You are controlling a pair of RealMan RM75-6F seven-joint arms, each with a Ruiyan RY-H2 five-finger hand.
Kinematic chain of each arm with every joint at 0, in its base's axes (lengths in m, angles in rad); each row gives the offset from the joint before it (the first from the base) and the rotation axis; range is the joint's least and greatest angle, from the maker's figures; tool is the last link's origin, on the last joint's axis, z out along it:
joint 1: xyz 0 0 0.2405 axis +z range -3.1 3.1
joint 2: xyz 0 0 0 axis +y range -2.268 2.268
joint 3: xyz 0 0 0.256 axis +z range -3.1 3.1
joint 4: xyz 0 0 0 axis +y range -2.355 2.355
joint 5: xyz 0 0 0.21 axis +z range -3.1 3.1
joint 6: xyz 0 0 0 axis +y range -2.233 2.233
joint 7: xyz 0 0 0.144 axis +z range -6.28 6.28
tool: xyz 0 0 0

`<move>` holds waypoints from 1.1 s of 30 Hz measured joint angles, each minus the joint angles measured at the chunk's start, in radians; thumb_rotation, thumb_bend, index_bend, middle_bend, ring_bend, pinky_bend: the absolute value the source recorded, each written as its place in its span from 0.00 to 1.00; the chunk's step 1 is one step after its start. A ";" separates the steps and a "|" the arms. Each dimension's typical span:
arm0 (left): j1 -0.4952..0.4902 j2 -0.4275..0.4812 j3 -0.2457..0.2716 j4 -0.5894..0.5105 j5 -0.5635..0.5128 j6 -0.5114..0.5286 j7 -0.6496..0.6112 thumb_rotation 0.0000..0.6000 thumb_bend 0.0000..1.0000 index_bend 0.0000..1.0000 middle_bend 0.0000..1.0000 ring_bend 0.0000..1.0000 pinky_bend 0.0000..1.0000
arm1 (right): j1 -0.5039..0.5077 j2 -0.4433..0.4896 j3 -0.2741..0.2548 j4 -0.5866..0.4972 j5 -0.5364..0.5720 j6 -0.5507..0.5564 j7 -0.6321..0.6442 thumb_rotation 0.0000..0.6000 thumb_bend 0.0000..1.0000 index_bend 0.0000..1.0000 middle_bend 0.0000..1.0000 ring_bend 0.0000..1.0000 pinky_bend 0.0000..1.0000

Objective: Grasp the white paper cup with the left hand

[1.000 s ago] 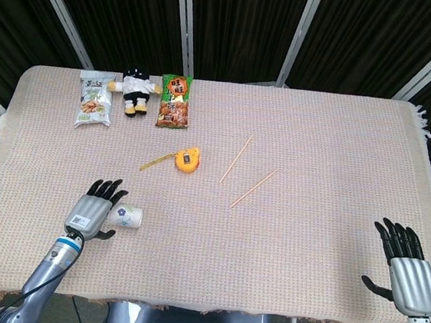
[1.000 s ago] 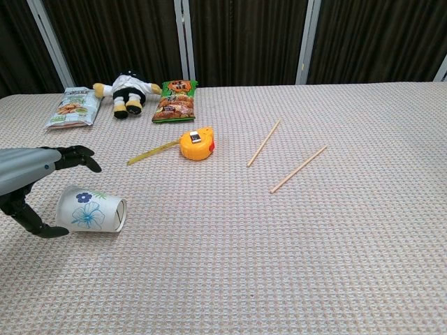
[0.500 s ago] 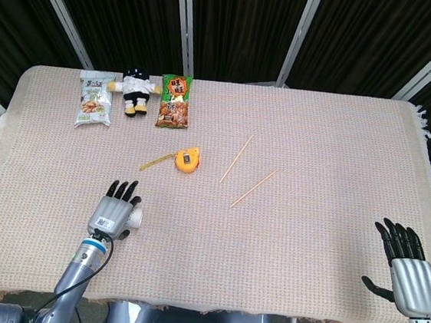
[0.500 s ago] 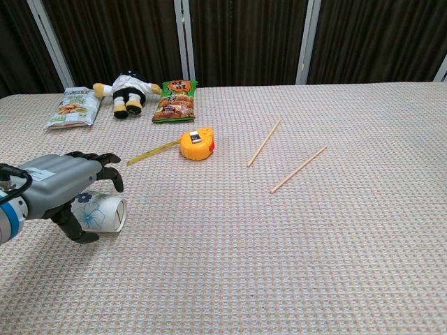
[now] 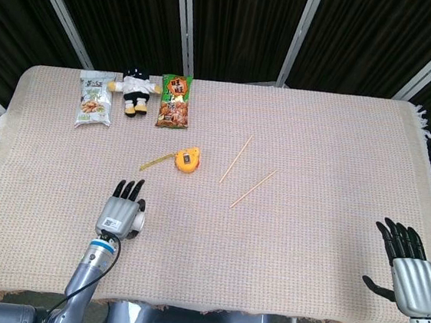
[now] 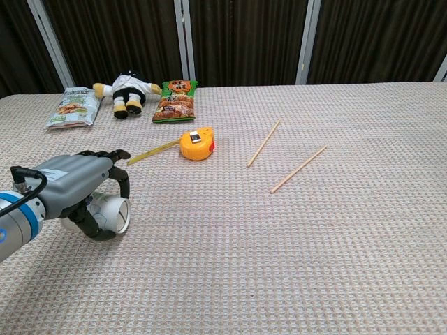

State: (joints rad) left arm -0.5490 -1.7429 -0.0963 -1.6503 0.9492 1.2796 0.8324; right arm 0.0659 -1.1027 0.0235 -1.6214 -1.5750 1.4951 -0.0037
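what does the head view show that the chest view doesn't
Only the head view shows the right hand, open near the table's near right corner, plus the table edges. Only the chest view shows the cup's closed base facing right, with the thumb curled under it. Both show the left hand over the lying cup, the tape measure, two sticks, the plush and two snack bags.

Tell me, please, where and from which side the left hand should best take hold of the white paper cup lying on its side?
Grip the white paper cup around its side wall, coming from above. It lies tipped over, base toward the table's middle, so the rounded wall faces up. The left hand is already draped over it, fingers curling down the far side.
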 measured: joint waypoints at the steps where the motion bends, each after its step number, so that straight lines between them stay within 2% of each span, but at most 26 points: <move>1: 0.004 -0.001 -0.001 0.003 0.021 0.002 -0.038 1.00 0.14 0.44 0.00 0.00 0.00 | 0.000 -0.001 0.000 0.000 0.001 -0.001 -0.001 1.00 0.05 0.00 0.00 0.00 0.00; 12: 0.044 -0.026 -0.005 0.047 0.239 0.011 -0.502 1.00 0.14 0.44 0.00 0.00 0.00 | 0.001 -0.003 -0.001 0.000 0.000 -0.003 -0.008 1.00 0.05 0.00 0.00 0.00 0.00; 20: 0.055 -0.024 0.009 0.118 0.324 -0.092 -0.892 1.00 0.14 0.43 0.00 0.00 0.00 | 0.002 -0.002 -0.001 0.000 0.000 -0.005 -0.006 1.00 0.05 0.00 0.00 0.00 0.00; 25: 0.061 -0.028 0.037 0.199 0.374 -0.151 -1.003 1.00 0.14 0.43 0.00 0.00 0.00 | 0.002 -0.002 -0.002 0.001 0.000 -0.006 -0.006 1.00 0.05 0.00 0.00 0.00 0.00; 33: 0.078 -0.017 0.063 0.246 0.407 -0.162 -1.062 1.00 0.14 0.40 0.00 0.00 0.00 | 0.003 -0.003 -0.003 -0.001 -0.001 -0.008 -0.011 1.00 0.05 0.00 0.00 0.00 0.00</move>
State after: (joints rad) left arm -0.4712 -1.7597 -0.0336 -1.4044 1.3565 1.1180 -0.2300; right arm 0.0689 -1.1056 0.0209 -1.6222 -1.5757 1.4868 -0.0149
